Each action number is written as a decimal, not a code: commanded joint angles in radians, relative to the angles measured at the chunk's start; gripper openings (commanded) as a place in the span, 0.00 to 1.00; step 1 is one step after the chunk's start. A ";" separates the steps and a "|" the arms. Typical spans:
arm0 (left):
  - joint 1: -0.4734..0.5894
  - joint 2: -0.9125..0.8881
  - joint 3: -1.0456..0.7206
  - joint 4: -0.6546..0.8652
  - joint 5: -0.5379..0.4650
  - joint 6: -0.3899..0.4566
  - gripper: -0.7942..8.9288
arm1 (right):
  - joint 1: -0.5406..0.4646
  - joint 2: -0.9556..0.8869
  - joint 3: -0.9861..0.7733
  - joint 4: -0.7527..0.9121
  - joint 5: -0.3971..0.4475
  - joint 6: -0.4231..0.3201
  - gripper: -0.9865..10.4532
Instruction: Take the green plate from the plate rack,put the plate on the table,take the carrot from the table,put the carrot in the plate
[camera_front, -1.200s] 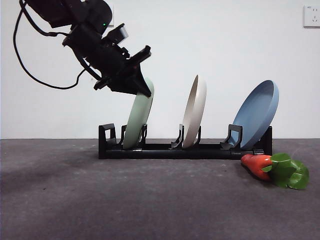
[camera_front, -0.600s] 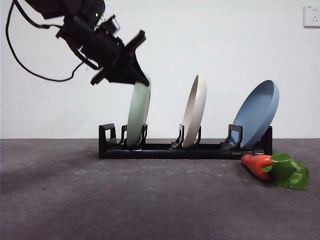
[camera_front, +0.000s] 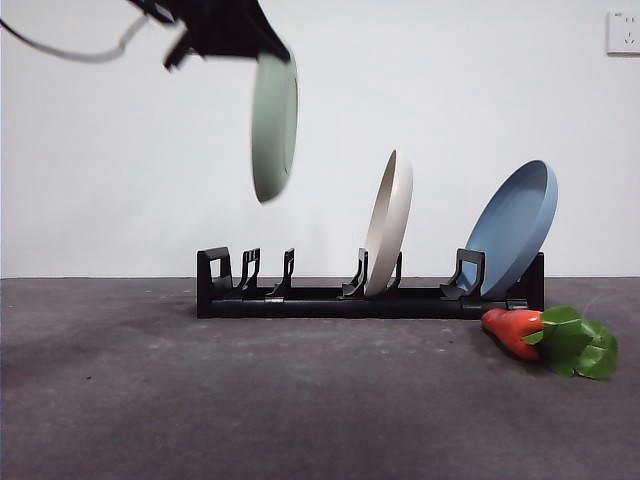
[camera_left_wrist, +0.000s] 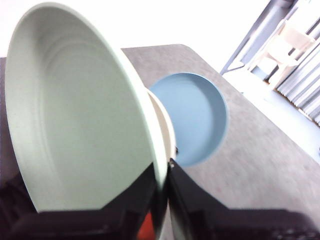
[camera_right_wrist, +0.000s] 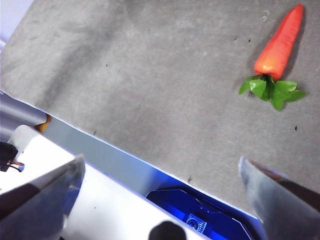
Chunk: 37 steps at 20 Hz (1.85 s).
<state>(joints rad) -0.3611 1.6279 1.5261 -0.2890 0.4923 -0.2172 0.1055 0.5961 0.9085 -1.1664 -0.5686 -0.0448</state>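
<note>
My left gripper is shut on the rim of the green plate and holds it on edge, high above the left end of the plate rack. In the left wrist view my jaws pinch the green plate's rim. The carrot lies on the table at the right, in front of the rack's right end. It also shows in the right wrist view. My right gripper is open and empty, high over the table's edge, well away from the carrot.
A cream-white plate stands in the rack's middle slot and a blue plate leans in the right slot. Both show behind the green plate in the left wrist view, blue plate. The rack's left slots hold nothing.
My left gripper has lifted the green plate up out of the rack's left slot. It now hangs well above the rack. The other plates and the carrot have not moved.
</note>
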 joint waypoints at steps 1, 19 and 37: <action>-0.036 -0.087 0.001 -0.106 -0.006 0.142 0.08 | 0.001 0.000 0.000 0.005 0.000 0.002 0.66; -0.589 -0.207 -0.033 -0.628 -0.788 0.483 0.08 | 0.001 0.000 0.000 0.005 -0.001 0.002 0.66; -0.714 0.053 -0.434 -0.204 -0.933 0.610 0.08 | 0.001 0.000 0.000 0.005 -0.001 0.002 0.66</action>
<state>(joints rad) -1.0729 1.6775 1.0977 -0.5079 -0.4332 0.3744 0.1055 0.5961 0.9085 -1.1664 -0.5686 -0.0448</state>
